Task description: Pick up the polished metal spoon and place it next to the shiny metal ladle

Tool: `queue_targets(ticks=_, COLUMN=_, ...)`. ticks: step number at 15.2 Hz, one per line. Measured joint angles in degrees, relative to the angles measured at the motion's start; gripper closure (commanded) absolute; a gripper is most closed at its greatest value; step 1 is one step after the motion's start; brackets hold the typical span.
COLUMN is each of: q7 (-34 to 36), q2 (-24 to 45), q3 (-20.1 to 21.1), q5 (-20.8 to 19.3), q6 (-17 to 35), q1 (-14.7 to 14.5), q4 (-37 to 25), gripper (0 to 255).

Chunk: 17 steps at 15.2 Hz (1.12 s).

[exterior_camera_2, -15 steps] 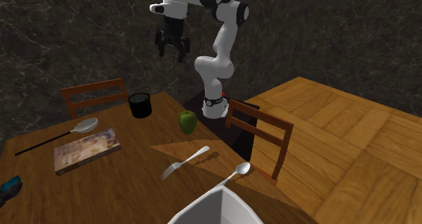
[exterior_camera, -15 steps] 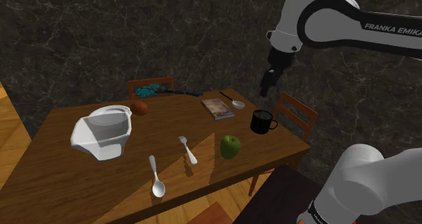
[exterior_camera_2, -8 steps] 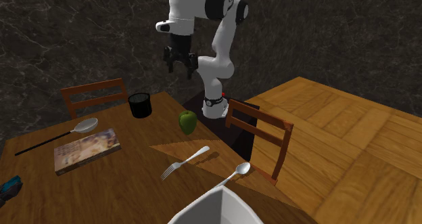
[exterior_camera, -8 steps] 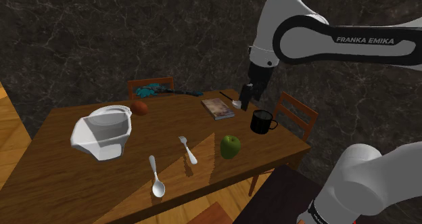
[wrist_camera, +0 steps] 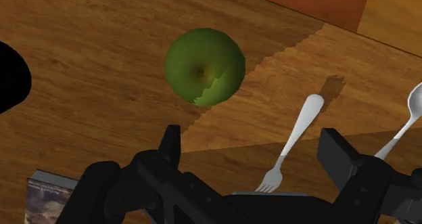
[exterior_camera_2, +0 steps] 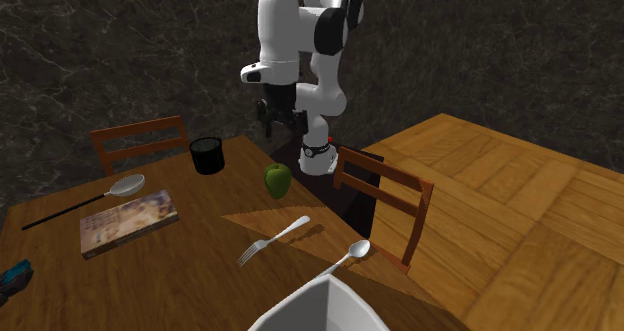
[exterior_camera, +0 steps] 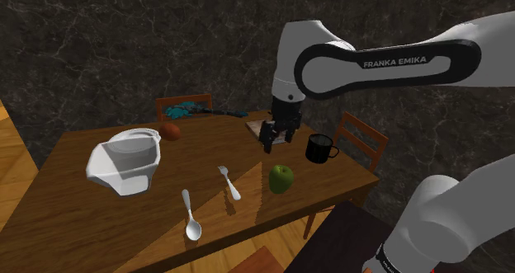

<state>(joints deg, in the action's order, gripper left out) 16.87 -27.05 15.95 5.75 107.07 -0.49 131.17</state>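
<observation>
Shoulder view: the arm (exterior_camera: pixel 388 63) reads "FRANKA EMIKA", fingers (exterior_camera: pixel 266 139) apart.

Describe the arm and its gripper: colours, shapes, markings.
The arm is built of rounded, glossy white segments with dark grey joints. A dark curved band along one link carries white FRANKA EMIKA lettering. The gripper is all black and blocky, ending in two squared-off jaws.

White arm (exterior_camera: pixel 493 53) of smooth rounded links, dark grey bands (exterior_camera: pixel 330 69) curving round the joints, white FRANKA EMIKA lettering (exterior_camera: pixel 398 62) on one dark band, blocky all-black hand (exterior_camera: pixel 269 143), two squared black jaws.
</observation>
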Motion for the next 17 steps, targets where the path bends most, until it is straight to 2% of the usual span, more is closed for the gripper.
queue_targets(ticks=9, q7=13.64, q2=16.95, q3=6.96, q5=2.47, q6=9.0, q1=-0.96, q4=-6.2, gripper=0)
queue_targets(ticks=17, q7=25.35, q2=34.96, q3=9.92, q5=-0.06, q6=13.84, q1=-3.18, q4=-18.25, gripper=0)
